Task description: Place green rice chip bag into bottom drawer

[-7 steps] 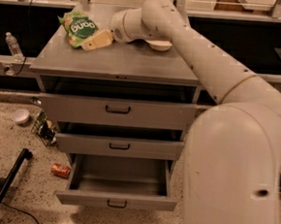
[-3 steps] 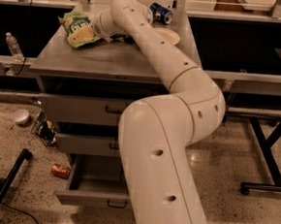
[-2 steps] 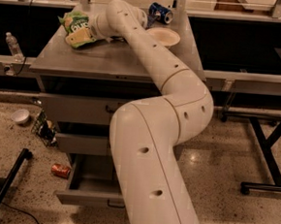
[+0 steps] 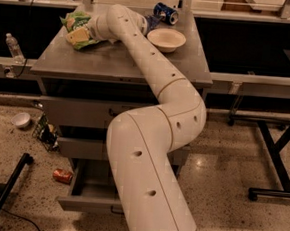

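The green rice chip bag (image 4: 73, 20) lies at the back left corner of the grey cabinet top (image 4: 104, 59). My gripper (image 4: 79, 35) is at the bag's front right edge, right against it, with the white arm (image 4: 157, 83) reaching over the top from the lower middle. The bottom drawer (image 4: 85, 202) is pulled open near the floor. The arm hides its right part and part of its handle.
A cream bowl (image 4: 166, 39) and a blue can (image 4: 165, 13) are at the back right of the cabinet top. A water bottle (image 4: 14, 48) stands on a ledge to the left. A small white bowl (image 4: 21, 120), a red can (image 4: 62, 175) and a black bar (image 4: 6, 194) are on the floor at the left. Black table legs (image 4: 276, 163) stand at the right.
My gripper has moved left across the cabinet top, from beside the bag to right against it. The arm now covers more of the drawer fronts. The bag has stayed in its place.
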Available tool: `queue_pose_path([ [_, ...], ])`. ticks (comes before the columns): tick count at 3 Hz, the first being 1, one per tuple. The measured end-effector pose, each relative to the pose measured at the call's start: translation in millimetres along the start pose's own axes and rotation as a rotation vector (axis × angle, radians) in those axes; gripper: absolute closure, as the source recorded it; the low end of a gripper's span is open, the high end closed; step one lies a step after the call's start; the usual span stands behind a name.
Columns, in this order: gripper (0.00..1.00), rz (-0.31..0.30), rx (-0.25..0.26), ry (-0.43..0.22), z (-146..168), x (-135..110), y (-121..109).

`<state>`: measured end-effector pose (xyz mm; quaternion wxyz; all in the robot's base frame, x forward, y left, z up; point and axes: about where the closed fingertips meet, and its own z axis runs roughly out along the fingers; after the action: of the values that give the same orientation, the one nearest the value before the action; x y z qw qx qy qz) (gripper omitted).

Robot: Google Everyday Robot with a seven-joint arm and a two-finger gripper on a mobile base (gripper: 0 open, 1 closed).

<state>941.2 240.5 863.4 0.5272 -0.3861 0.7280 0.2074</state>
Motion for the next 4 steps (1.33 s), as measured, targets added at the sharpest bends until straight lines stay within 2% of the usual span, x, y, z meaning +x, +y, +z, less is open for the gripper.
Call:
queue_pose_path([
  [1, 0.47, 0.0, -0.025, -0.024, 11.7, -1.3, 9.0],
  [3, 0.93, -0.017, -0.072, -0.035, 16.6, -1.0, 21.1],
  [4, 1.0, -0.009, -0.136, -0.063, -13.9, -6.5, 21.6],
])
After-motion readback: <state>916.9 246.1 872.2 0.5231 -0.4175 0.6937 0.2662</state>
